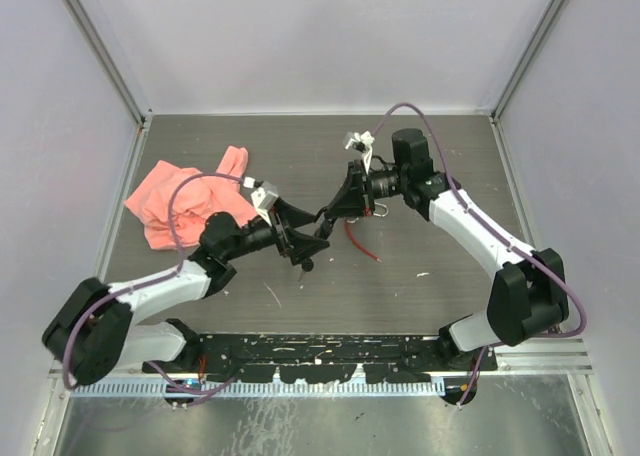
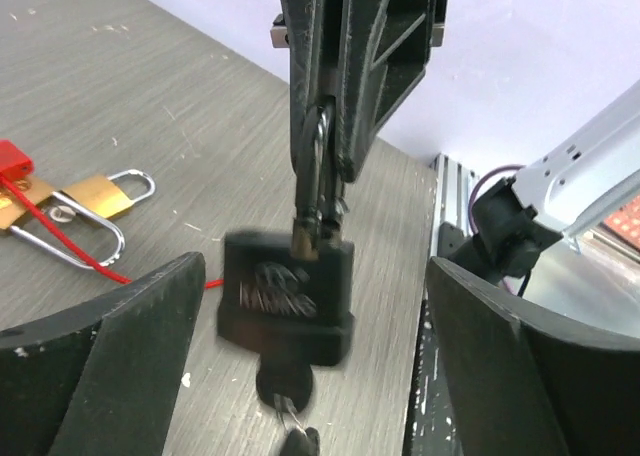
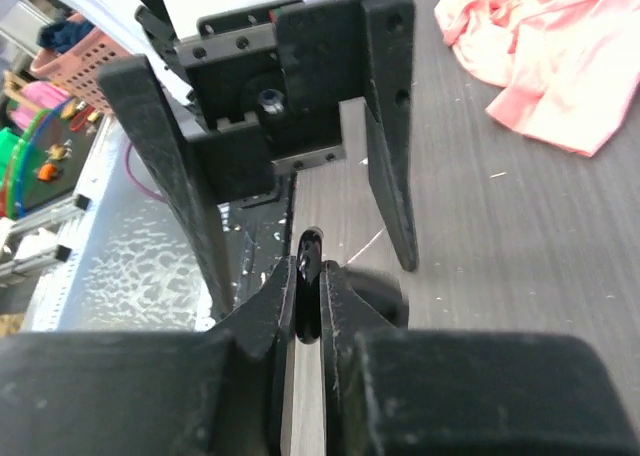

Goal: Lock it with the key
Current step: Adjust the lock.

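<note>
Left end effector (image 2: 315, 266) gapes clear either side of padlock (image 2: 287, 296); right end effector (image 3: 310, 288) clamps its shackle (image 2: 312, 201).

We find a dark grey table (image 1: 450, 266) with a wood-grain finish, scuffed and flecked with pale specks. Plain pale walls (image 1: 320, 36) close it on three sides, met at the back corners by slanting metal posts (image 1: 105, 51). Along the near edge we note a ribbed metal rail (image 1: 570, 348) and, below it, a mottled steel sheet (image 1: 300, 426). Lighting is even and soft. Beyond the enclosure, the right wrist view shows a pink basket (image 3: 70, 64).
</note>
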Tool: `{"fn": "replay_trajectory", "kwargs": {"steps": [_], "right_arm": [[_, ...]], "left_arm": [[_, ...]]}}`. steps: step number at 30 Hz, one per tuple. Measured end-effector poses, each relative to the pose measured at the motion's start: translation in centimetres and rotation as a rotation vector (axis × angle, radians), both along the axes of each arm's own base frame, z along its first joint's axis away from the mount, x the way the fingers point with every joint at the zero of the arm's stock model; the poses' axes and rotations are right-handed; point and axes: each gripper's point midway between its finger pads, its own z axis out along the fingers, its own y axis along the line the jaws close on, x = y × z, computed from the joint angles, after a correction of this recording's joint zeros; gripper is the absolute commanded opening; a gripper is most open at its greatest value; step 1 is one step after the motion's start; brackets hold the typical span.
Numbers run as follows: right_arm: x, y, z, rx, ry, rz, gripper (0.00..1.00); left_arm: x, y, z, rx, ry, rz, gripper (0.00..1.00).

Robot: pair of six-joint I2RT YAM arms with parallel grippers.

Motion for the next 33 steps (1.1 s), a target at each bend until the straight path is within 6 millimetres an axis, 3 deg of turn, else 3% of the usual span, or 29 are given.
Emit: {"fn": "replay_trajectory", "kwargs": {"steps": [5, 9, 13, 19, 27, 33], "right_arm": [[1.2, -0.4, 1.7, -0.062, -0.142, 0.001, 0.01], [2.0, -0.9, 1.3, -0.125, -0.213, 0.01, 0.01], [1.7, -1.5, -0.9, -0.208, -0.218, 0.037, 0.01], [0.1, -1.6, -2.7, -0.279, -0.214, 0.098, 0.01], [-0.6, -1.3, -2.5, -0.285, -0.239, 0.14, 0.01], [-0.8, -1.0, -3.0, -0.291, -0.229, 0.157, 0.01]], "left_arm": [[0.0, 2.8, 2.8, 0.024, -0.094, 0.093, 0.98], [-0.1, 3.6, 3.1, 0.11, -0.122, 0.097, 0.98], [-0.1, 3.4, 3.0, 0.197, -0.111, 0.051, 0.85], [0.3, 2.4, 2.2, 0.264, -0.053, -0.025, 0.56], [0.3, 0.4, 0.0, 0.282, 0.079, -0.156, 0.41], [-0.3, -0.4, 0.5, 0.233, 0.103, -0.223, 0.36]]}}
